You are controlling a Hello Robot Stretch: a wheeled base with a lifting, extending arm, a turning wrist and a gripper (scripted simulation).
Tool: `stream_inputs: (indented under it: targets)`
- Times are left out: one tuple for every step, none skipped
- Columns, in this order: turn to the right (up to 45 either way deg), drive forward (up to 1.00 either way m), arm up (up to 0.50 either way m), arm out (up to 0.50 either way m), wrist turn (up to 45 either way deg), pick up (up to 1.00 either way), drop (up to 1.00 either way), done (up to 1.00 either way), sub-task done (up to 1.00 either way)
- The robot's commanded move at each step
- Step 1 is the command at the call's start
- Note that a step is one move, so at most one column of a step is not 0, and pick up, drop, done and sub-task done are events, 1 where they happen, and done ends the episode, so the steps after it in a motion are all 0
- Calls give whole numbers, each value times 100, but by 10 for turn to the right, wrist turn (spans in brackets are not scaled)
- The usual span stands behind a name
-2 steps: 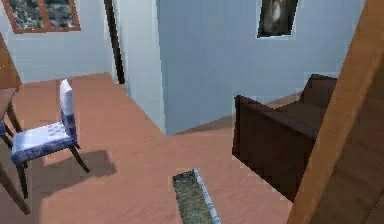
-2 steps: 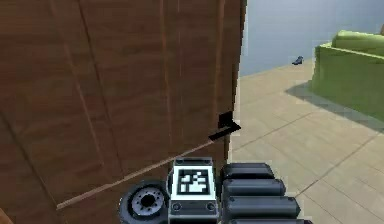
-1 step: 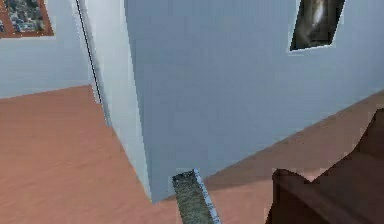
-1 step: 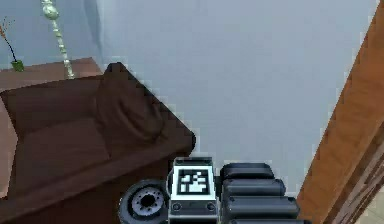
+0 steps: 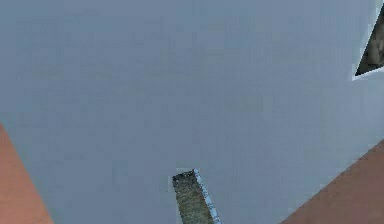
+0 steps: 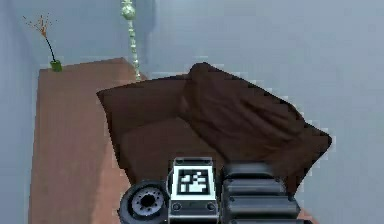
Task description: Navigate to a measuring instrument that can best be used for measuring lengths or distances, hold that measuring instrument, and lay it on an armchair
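Armchair (image 6: 200,115) centre, against wall (image 6: 300,50); pole (image 6: 129,40) behind its left side; potted plant (image 6: 48,45) farther left

A dark brown armchair (image 6: 215,125) with plump back cushions stands on the reddish wooden floor (image 6: 65,140), backed against the grey-blue wall (image 6: 300,50). At the floor's far left corner stands a green pot of thin twigs (image 6: 50,45), with a pale beaded pole (image 6: 129,35) near it. At the floor's near edge, before the armchair, a white marker square (image 6: 193,182) shows, and just left of it the dark round body of the gripper (image 6: 147,203); whether it holds anything cannot be told.
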Motion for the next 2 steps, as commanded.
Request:
stream_inputs:
  targets:
    - [450,0,0,0,0,0,0,0,0]
    - [60,0,0,0,0,0,0,0,0]
